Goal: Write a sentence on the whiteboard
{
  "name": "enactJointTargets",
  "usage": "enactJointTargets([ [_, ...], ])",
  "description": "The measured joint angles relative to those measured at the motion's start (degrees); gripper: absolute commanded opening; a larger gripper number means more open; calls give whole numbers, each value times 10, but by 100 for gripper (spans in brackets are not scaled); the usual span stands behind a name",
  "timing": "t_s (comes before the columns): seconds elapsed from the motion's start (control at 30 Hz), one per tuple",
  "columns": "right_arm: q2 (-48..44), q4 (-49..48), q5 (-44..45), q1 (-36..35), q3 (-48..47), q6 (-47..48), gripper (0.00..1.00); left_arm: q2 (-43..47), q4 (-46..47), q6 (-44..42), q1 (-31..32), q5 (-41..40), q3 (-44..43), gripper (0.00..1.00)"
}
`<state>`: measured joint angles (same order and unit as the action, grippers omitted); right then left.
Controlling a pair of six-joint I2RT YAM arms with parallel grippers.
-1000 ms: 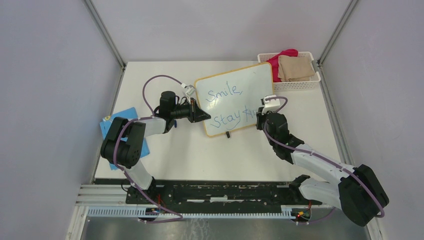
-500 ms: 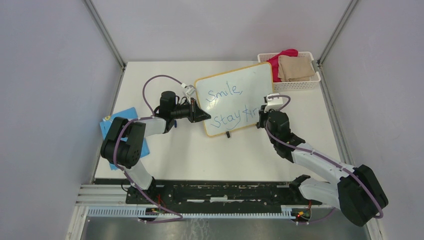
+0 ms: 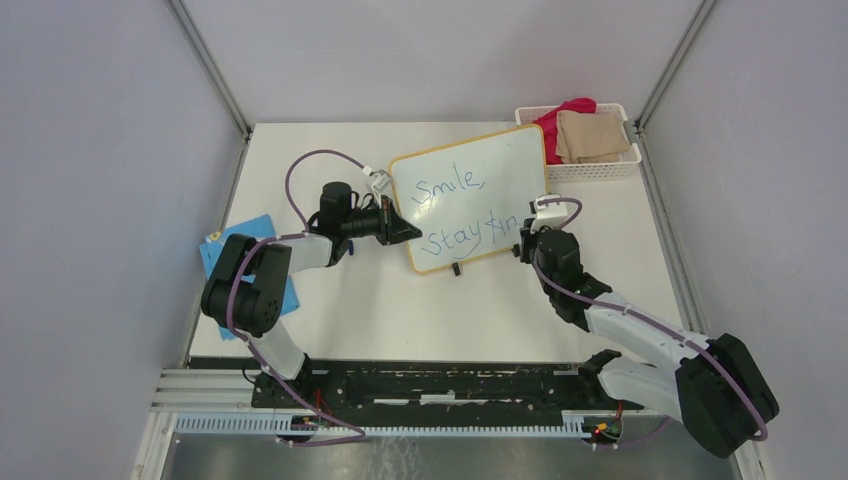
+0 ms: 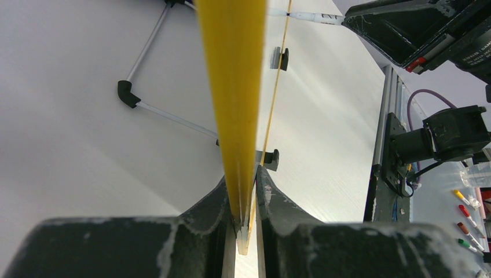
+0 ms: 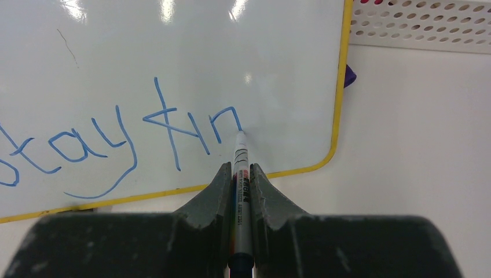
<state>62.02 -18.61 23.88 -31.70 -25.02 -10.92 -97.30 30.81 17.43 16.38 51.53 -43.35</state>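
Observation:
The whiteboard (image 3: 470, 195), white with a yellow-orange frame, stands tilted at mid-table. Blue words on it read "Smile," (image 3: 450, 186) above "Stay kin" (image 3: 468, 236); the right wrist view shows "stay kin" (image 5: 124, 136). My left gripper (image 3: 408, 232) is shut on the board's left edge; the left wrist view shows the yellow frame (image 4: 234, 87) pinched between the fingers. My right gripper (image 3: 523, 243) is shut on a white marker (image 5: 241, 168), whose tip touches the board just right of the "n".
A white perforated basket (image 3: 600, 168) with red and tan cloths stands at the back right, close behind the board. A blue patterned card (image 3: 222, 252) lies at the table's left edge. The board's black feet (image 3: 455, 269) rest on the table.
My right gripper has moved the marker to the right and slightly down along the second line, adding the "n" after "ki". The left arm and the board have not moved.

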Motion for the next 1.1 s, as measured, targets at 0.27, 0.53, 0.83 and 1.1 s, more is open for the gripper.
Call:
enactJointTargets([
  [0.27, -9, 10, 1, 0, 4, -2, 0, 0, 0, 0, 0, 0, 0, 2],
  [0.53, -32, 31, 20, 8, -23, -2, 0, 0, 0, 0, 0, 0, 0, 2],
  [0.83, -3, 27, 19, 39, -87, -2, 0, 1, 0, 0, 0, 0, 0, 2],
  [1.1, 21, 24, 10, 49, -91, -2, 0, 1, 0, 0, 1, -1, 0, 2],
])
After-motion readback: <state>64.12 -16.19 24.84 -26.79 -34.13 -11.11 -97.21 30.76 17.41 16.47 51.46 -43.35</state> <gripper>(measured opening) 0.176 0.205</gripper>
